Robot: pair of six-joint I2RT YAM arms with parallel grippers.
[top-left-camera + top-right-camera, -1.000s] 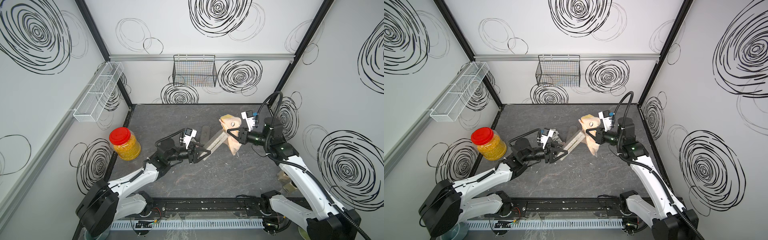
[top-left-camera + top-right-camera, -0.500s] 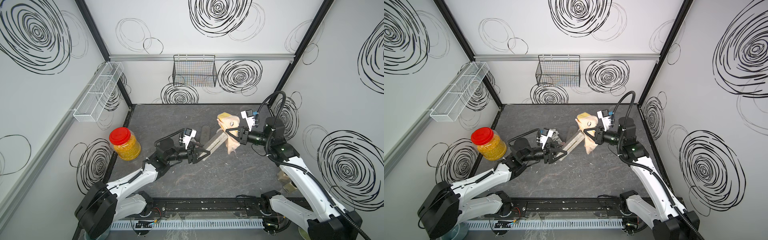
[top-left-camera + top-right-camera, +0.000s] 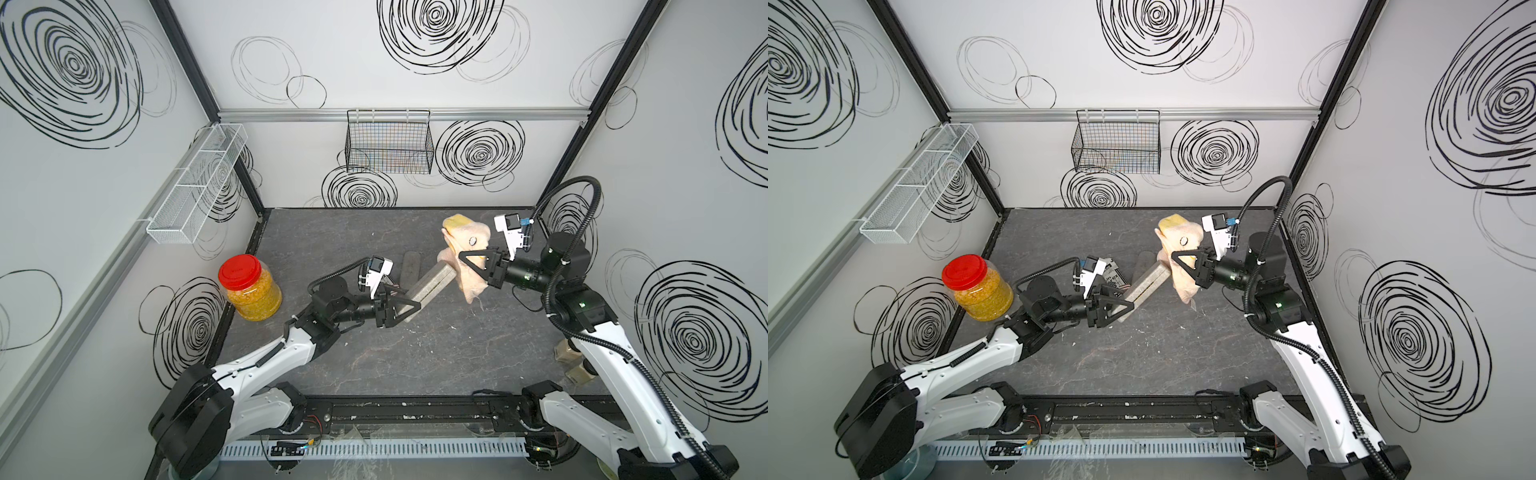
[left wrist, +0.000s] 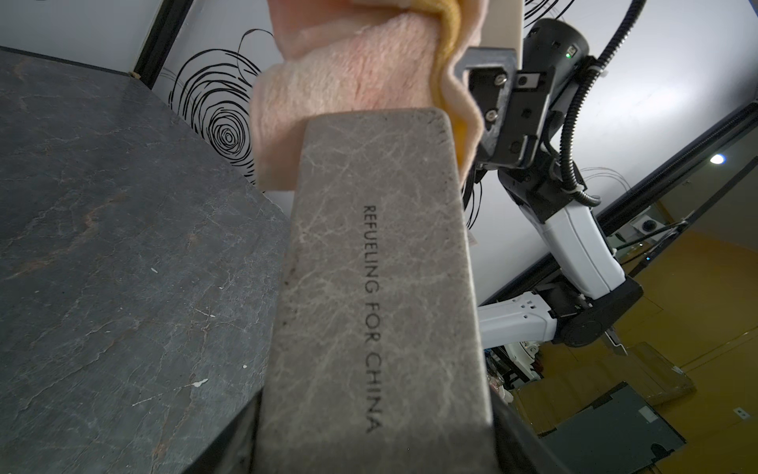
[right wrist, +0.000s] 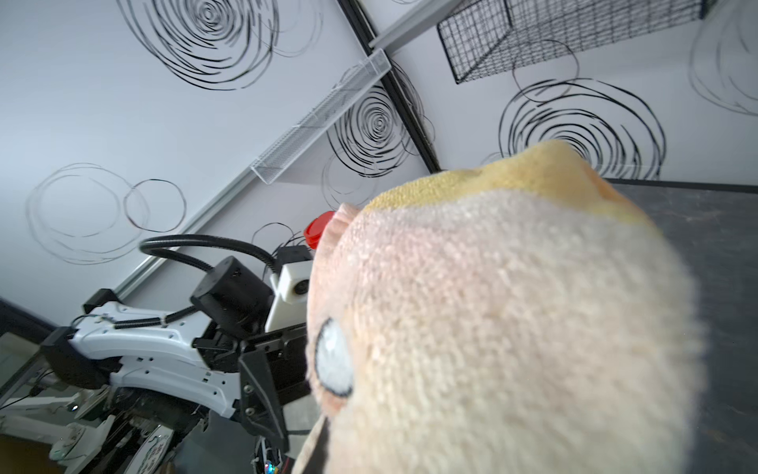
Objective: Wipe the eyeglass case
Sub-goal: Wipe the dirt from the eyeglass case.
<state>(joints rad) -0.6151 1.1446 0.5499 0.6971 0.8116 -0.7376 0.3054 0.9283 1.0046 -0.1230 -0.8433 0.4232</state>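
Note:
The eyeglass case (image 3: 430, 282) (image 3: 1148, 282) is a grey oblong box with black print (image 4: 377, 287). It is held slanting above the table, with my left gripper (image 3: 409, 309) (image 3: 1121, 309) (image 4: 375, 449) shut on its near end. A fluffy pink and yellow cloth (image 3: 467, 243) (image 3: 1179, 239) (image 4: 348, 74) presses against the case's far end. My right gripper (image 3: 469, 259) (image 3: 1183, 259) (image 4: 492, 102) is shut on that cloth. In the right wrist view the cloth (image 5: 512, 307) fills much of the frame and hides the jaws.
A jar with a red lid (image 3: 249, 286) (image 3: 978, 286) stands at the table's left edge. A dark oblong thing (image 3: 410, 266) lies on the table under the case. A black wire basket (image 3: 388, 145) hangs on the back wall and a white wire shelf (image 3: 195, 187) on the left wall.
The right gripper and cloth have shifted slightly against the case's far end. The left arm and the case have held still.

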